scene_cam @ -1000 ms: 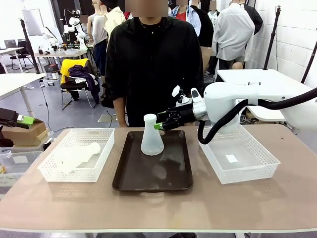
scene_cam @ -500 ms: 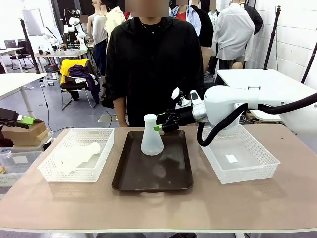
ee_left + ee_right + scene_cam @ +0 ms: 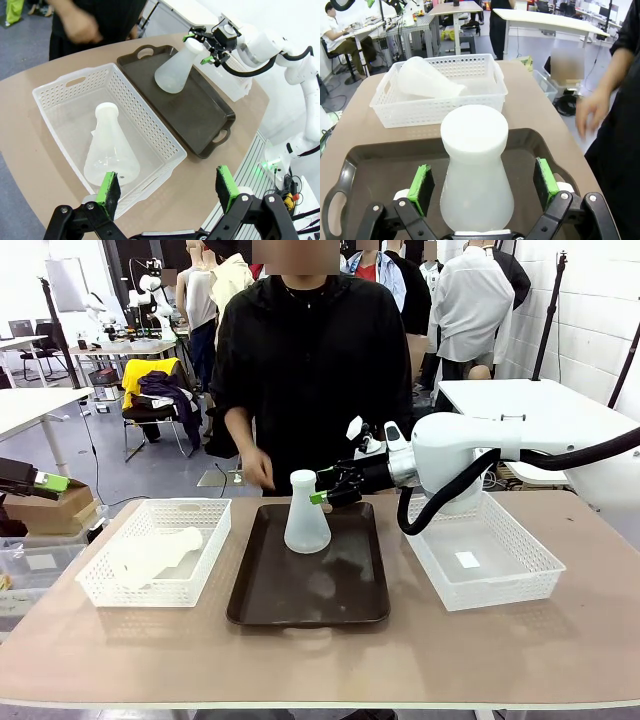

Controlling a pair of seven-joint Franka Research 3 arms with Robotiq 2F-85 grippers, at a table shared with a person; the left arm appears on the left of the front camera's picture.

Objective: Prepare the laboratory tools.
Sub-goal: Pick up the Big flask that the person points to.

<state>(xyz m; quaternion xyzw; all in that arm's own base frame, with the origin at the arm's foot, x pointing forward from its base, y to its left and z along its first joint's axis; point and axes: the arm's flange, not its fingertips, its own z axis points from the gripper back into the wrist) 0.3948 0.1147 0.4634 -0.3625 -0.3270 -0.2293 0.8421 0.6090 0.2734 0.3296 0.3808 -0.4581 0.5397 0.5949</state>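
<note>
On the near side, left of the tray (image 3: 300,605), the left end effector (image 3: 166,190) hovers above the table (image 3: 320,650) with its fingers spread wide and nothing between them. Just left of the tray sits a white mesh basket (image 3: 140,590), and one flask (image 3: 155,550) lies on its side inside it, neck pointing toward the tray's far end. A second mesh basket (image 3: 470,590) sits just right of the tray with only a small white slip in it.

On the tray's far half the other flask (image 3: 305,525) stands upright. The right end effector (image 3: 325,490) reaches in from the right of the tray and straddles this flask. Its jaws are released: the right wrist view shows a green pad on each side with a clear gap to the plastic.

I cannot tell whether the arm is about to grip or to back away. Either way, the smooth cone looks light and easy to tip. A grip should be centred, with both pads meeting the plastic together, and closed gently so the cone does not squirt out. A retreat should run straight back along the fingers so that neither pad clips the flask.

Beyond the tray's far left corner a person's hand (image 3: 260,470) is raised close to the flask's neck, so slow motion seems wise. The person (image 3: 310,360) stands at the far side of the table.
</note>
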